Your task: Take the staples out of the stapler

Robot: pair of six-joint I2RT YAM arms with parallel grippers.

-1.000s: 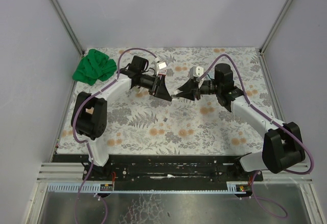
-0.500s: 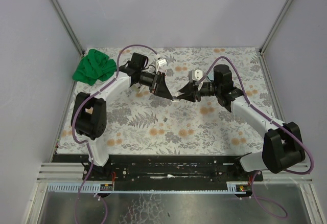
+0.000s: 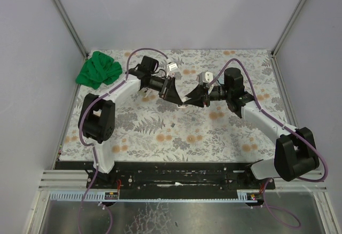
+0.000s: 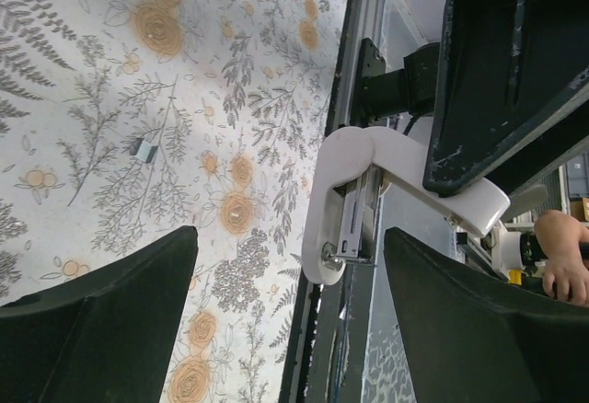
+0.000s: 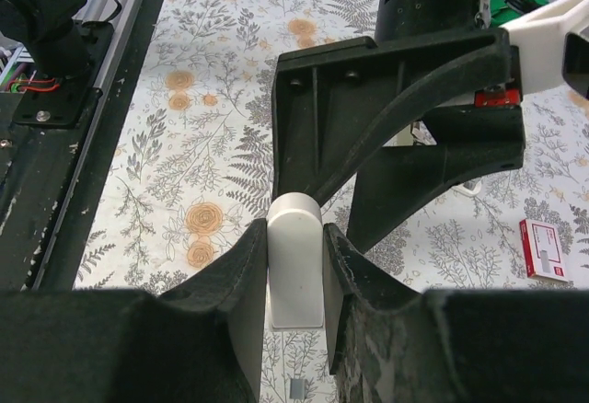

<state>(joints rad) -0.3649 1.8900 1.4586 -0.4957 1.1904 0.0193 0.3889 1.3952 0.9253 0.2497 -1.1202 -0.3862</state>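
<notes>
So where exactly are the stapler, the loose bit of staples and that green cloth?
white stapler [image 5: 294,256]: right wrist view, on its rounded white end.
staples [image 4: 143,148]: left wrist view, on the middle of the tiny grey strip.
green cloth [image 3: 98,69]: top view, on the centre of the crumpled heap.

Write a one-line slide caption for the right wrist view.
Right gripper clamps the white stapler; the open left gripper hangs just beyond, over the floral tablecloth.

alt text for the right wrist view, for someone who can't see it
The right gripper holds a white stapler between its dark fingers, seen from behind. The open left gripper faces it closely, over a floral tablecloth where a tiny grey strip of staples and a red-and-white box lie.
</notes>
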